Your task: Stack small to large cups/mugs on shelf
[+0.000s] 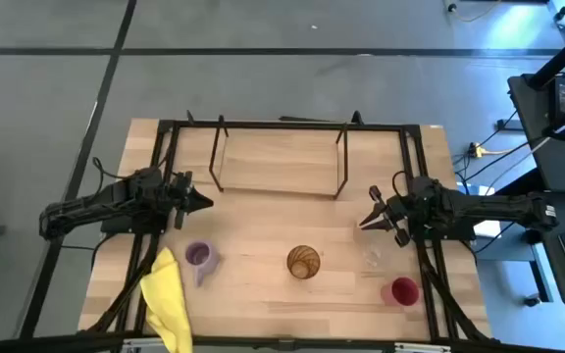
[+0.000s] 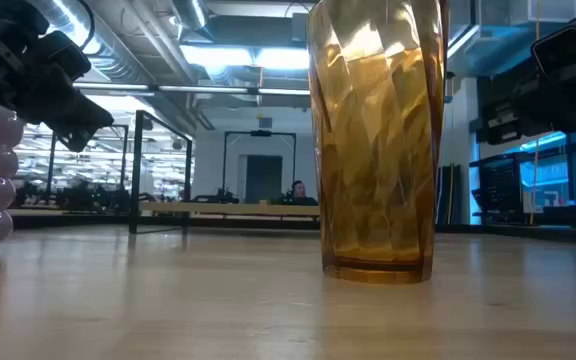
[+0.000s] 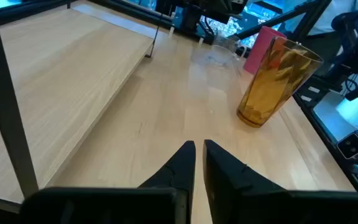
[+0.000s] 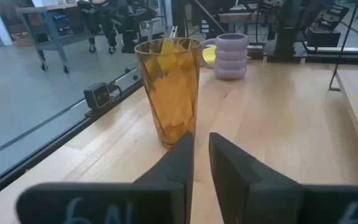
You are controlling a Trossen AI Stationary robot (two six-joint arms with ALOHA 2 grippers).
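Jaws nearly closed and holding nothing, the left gripper and right gripper hover over the table at opposite ends of the shelf, each pair of dark, tapered fingers showing only a thin slit between the tips. Nothing has yet been placed: the shelf's pale wooden board lies bare between its thin black rod ends, so all four vessels appear still to be moved.

Just in front of the left gripper stands the light purple mug, matte, ribbed in rounded rings, with a handle. Beside it lies a crumpled yellow cloth. Between the two grippers, toward the table's front, stands the amber tumbler, tall, translucent and faceted, catching the ceiling lights. Just in front of the right gripper sits the tiny clear glass, almost invisible against the wood. Farther out from that gripper, near the front edge, is the red cup, smooth-sided and opaque.

The table is light, fine-grained wood, framed by black bars.
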